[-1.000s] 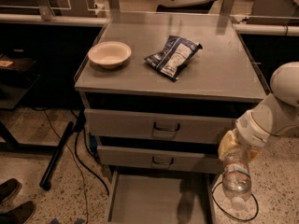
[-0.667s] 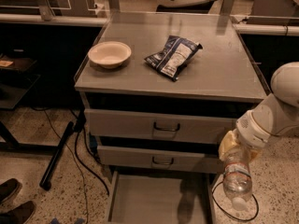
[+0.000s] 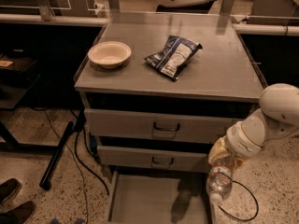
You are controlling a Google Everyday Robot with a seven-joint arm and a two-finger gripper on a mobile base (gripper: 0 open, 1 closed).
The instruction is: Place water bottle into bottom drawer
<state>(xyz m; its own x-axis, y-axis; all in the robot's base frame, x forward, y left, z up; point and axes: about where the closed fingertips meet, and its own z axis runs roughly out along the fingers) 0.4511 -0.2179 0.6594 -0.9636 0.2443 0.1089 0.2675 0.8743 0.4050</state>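
Speckled floor (image 3: 275, 190), grey metal cabinet (image 3: 91, 125) in the middle, dark benches behind it.

Water bottle (image 3: 218, 181) is off the cabinet's lower right front corner, hanging cap-down in the air, below the middle drawer (image 3: 140, 157). Pincer (image 3: 223, 155) sits directly above it, pinching the bottle's upper (base) end; the yellowish fingers (image 3: 216, 152) wrap the clear plastic. White arm (image 3: 275, 120) runs up and right from there, beside the cabinet's right side.

Bottom drawer (image 3: 154, 202) is pulled out from the cabinet base, with the grey floor showing. The bottle lines up roughly with the drawer's right wall; can't tell whether it is over the tray or just outside it. Its white cap is clear of the drawer floor.

Middle drawer and top drawer (image 3: 126, 124) are shut, with loop handles on the fronts.

On the cabinet's worktop (image 3: 224, 73): snack bag (image 3: 173, 56) near centre, beige bowl (image 3: 110, 54) towards the left edge, the two apart.

Black cable loop (image 3: 250, 208) lies on the floor right of the cabinet, and more cables (image 3: 79, 157) to its left. Pair of shoes (image 3: 14, 204) sits far left of the cabinet.
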